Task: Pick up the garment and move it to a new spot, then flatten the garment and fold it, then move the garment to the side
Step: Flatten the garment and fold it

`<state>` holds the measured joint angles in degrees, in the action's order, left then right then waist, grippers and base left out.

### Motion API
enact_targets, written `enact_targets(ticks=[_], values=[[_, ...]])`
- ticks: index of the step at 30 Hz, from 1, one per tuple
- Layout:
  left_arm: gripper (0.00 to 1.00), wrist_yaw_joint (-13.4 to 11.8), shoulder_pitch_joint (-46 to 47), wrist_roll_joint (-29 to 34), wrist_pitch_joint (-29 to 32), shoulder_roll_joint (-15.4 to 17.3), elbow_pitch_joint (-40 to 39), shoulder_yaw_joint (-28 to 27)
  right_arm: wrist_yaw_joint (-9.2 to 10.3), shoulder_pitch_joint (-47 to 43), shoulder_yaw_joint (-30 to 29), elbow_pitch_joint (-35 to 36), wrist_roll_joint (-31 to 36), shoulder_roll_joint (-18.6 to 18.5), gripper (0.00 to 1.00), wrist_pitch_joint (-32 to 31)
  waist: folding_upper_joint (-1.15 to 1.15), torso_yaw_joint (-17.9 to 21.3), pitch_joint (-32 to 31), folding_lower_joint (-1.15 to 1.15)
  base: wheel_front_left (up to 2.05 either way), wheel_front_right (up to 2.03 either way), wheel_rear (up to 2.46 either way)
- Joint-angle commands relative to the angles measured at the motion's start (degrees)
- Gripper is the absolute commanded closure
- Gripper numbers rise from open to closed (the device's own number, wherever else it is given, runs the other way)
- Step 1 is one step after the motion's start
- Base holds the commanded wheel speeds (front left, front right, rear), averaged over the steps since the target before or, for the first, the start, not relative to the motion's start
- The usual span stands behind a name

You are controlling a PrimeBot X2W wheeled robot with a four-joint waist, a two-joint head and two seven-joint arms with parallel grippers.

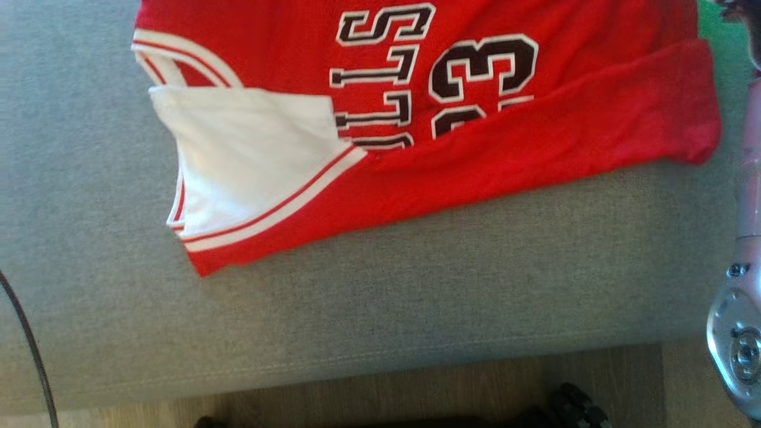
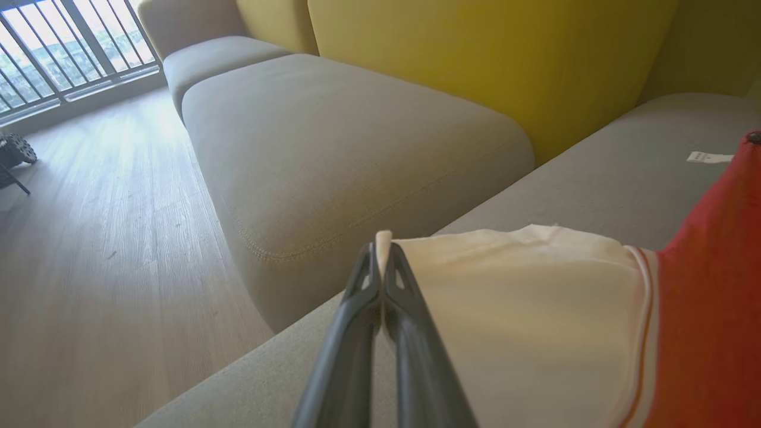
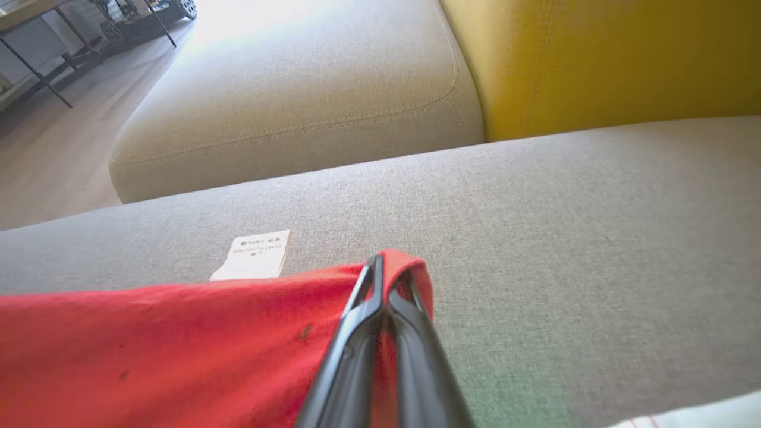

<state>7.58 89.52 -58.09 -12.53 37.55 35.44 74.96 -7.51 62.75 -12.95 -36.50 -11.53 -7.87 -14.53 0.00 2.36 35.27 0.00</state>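
1. The left gripper [image 2: 383, 252] has two long, slim, dark grey fingers [image 2: 348, 356] with triangular cut-outs near the tips.
2. The right gripper [image 3: 386, 270] has the same dark, tapering build.
3. The right forearm [image 1: 752, 166] is a pale, lilac-tinged tube, with small screws in its rounded silver joint housing [image 1: 734, 333].

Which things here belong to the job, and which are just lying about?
Job:
- jersey, with its white label
- left gripper, shut on the jersey's white part
- right gripper, shut on its red corner
- sofa seat under the jersey

Lying about:
- paper slip on the seat
- yellow backrest
- next cushion
- floor
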Motion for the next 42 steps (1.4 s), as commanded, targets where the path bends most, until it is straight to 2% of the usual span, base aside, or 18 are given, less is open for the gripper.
enact_targets(ticks=[1, 6, 10, 19, 28, 34, 42], values=[[1.00, -0.1, 3.6, 0.8, -0.7, 2.1, -0.5, -2.7, 0.02, 0.2, 0.4, 2.5, -0.5, 0.0, 1.00, 0.2, 0.00, -0.4, -0.3, 0.00, 0.00, 0.00, 0.00], [1.00, -0.1, 1.8, 1.0, -2.4, 3.7, -4.9, -3.9, 0.02, -2.3, 1.4, 4.7, -2.3, -1.6, 1.00, -1.2, 0.00, -1.7, -1.3, 0.00, 0.00, 0.00, 0.00], [1.00, -0.1, -2.3, 2.1, -2.4, 6.0, -10.7, -6.9, 0.02, -5.5, 1.8, 7.5, -3.5, -3.1, 1.00, -2.7, 0.00, -2.7, -2.0, 0.00, 0.00, 0.00, 0.00], [1.00, -0.1, -20.0, 3.6, -2.5, 12.1, -25.9, -15.3, 0.02, -16.3, 1.3, 15.6, -6.6, -5.8, 1.00, -6.5, 0.00, -4.5, -5.3, 0.00, 0.00, 0.00, 0.00], [1.00, -2.4, -36.3, 6.5, -2.5, 15.6, -38.1, -21.9, 0.02, -24.9, 0.4, 21.6, -7.5, -7.6, 1.00, -11.3, 0.00, -5.6, -6.9, 0.00, 0.00, 0.00, 0.00], [1.00, -3.0, -45.0, 7.4, -2.5, 14.5, -41.3, -21.7, 0.02, -28.8, 0.3, 24.4, -7.2, -8.5, 1.00, -14.2, 0.00, -6.3, -6.9, 0.00, 0.00, 0.00, 0.00], [1.00, -2.7, -50.3, 7.4, -2.5, 12.1, -39.6, -21.8, 0.02, -31.0, 0.8, 26.6, -6.6, -9.0, 1.00, -18.2, 0.00, -6.9, -7.0, 0.00, 0.00, 0.00, 0.00]])
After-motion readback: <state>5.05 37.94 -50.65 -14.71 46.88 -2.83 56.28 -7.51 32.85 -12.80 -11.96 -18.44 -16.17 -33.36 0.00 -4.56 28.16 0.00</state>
